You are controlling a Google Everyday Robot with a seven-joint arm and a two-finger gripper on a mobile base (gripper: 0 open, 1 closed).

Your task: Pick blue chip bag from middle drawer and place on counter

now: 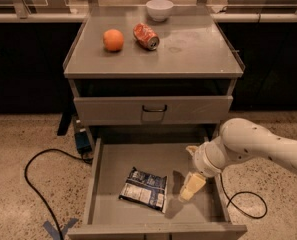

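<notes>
As hand hangs beside it, blue chip bag seemingly crosswise

The blue chip bag is lying flat in the open middle drawer, below the counter; the gripper is hanging just right of it.

An orange is lying front-left of the white bowl, a crushed red can just before it; the hand is hanging far nearer, lower.
</notes>
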